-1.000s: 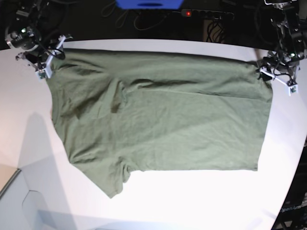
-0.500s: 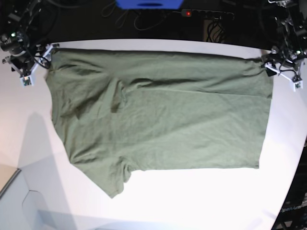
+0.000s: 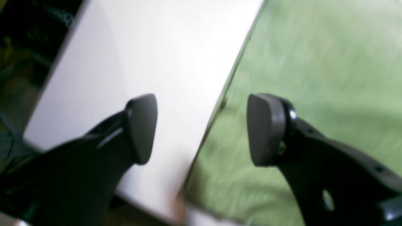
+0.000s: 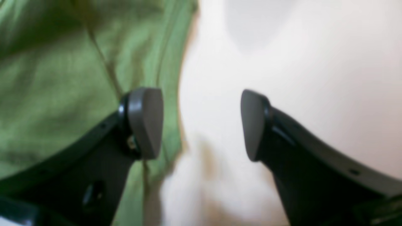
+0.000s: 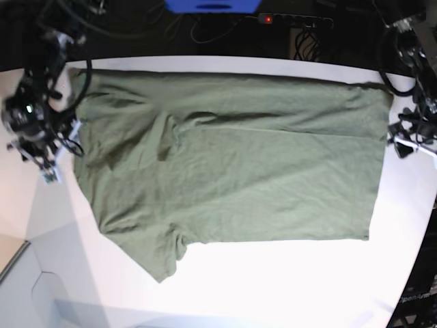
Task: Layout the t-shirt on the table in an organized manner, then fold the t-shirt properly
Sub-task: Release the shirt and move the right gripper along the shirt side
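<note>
Both arms: black curved fingers point(image 3: 141, 128) tipped with grey rounded pads point(image 4: 146, 122); small holes along the links; white brackets, black cabling.

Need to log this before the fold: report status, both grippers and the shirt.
Left gripper open, straddling the t-shirt hem edge. Right gripper open, empty, at the opposite edge. Shirt flat on the table, wrinkled. Nothing in the way.

Both arms reach in from opposite sides. The left tool point(image 3: 201, 128) has its jaws spread apart with nothing between the pads. The right tool point(image 4: 201, 124) likewise stands wide, its pads point(image 4: 146, 122) bare, gripping nothing.
</note>
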Controlling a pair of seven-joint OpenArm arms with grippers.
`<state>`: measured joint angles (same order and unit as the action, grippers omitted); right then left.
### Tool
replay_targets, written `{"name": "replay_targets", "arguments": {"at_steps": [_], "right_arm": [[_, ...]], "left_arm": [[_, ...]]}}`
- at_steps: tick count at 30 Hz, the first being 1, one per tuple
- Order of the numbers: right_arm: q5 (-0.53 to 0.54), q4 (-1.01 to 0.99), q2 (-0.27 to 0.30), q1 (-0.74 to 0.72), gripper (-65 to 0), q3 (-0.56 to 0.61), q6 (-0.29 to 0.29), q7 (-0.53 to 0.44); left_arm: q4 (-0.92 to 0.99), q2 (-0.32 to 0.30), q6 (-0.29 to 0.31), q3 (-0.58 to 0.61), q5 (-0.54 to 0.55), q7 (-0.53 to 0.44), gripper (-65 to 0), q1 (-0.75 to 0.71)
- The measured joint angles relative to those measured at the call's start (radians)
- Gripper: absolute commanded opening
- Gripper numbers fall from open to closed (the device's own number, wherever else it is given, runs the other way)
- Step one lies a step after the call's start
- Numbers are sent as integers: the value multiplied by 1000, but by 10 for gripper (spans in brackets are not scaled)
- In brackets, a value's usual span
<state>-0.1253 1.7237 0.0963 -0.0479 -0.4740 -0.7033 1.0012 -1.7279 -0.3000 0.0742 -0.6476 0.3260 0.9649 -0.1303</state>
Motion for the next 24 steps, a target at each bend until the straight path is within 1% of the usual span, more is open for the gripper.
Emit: {"name": "replay_targets", "arguments": {"at_steps": [2,4,6,7,9,12,14,16,19,20,21,22,23,24], "right_arm": [[-63,-119,-2,-107,-258,24,-4,0],[-107,-244,2,-212,-258,32,0,-21],[-160,-376,5,-310,-258,29,2,-80],[-178,-430,4,-350,-258,29,3,-116],[-192,-557,5,-433,-256,31,4,-209],[-199,-776,16,-540,-254,34,4,-394],[-198,-939,42,-603,-256,37,3,-528],[-206,-1101,73,-663,-254,36,3,-632],[-205,-1292,124,-718,-253,34,6,-808],[-207,-1329,135,-723,-253,32,10,-855],[-206,-1361,143,-722,-253,32,31,-895],[-204,-1380,145,-720,-253,32,66,-917],[-209,-1387,143,-716,-253,32,100,-919],[-209,-1391,141,-714,-253,32,105,-919]], "left_arm": [[16,0,-3,3,8,-3,-217,41],[53,1,2,3,3,0,-216,87],[105,2,-2,5,-2,-3,-216,148],[129,0,3,7,0,-20,-216,171],[180,0,5,9,4,-66,-215,214],[238,-2,0,7,-2,-101,-215,235],[254,-2,-2,8,-4,-102,-215,248],[251,-3,2,9,-1,-109,-215,260],[246,-5,1,9,-1,-117,-215,257],[246,-4,2,8,-1,-116,-215,253],[246,-3,1,8,0,-109,-215,249],[249,-4,1,8,0,-111,-215,248],[251,-4,1,8,0,-110,-215,248],[251,-4,1,8,-1,-110,-215,247]]}}
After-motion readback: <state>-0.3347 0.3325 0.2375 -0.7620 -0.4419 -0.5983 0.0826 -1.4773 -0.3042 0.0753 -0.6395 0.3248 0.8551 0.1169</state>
